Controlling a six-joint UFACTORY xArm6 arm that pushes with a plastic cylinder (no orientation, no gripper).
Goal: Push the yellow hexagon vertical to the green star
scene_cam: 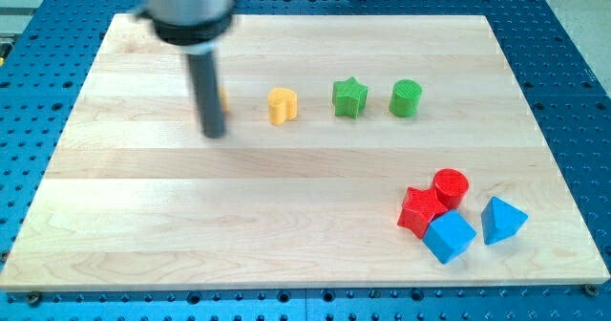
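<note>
Yellow hexagon (222, 100), mostly hidden behind the rod, lies at the board's upper left; my tip (215, 134) moves just beside it, holding nothing. Rightward in one row: yellow heart-like block (282, 106), green star (349, 97), green cylinder (406, 98). Lower right: red star (419, 210), red cylinder (451, 186), blue cube (449, 236), blue triangular block (501, 220) on the wooden board (286, 216).

Pale wooden board (286, 187), light grain stripes; blue perforated table (573, 92) around it. Upper centre: yellow heart-like block (282, 106), green star (349, 97), green cylinder (406, 98). Lower right: red star (417, 211), red cylinder (451, 186), blue cube (449, 236), blue triangle (501, 220). Upper left: dark rod, yellow sliver (223, 100) just beside it.
</note>
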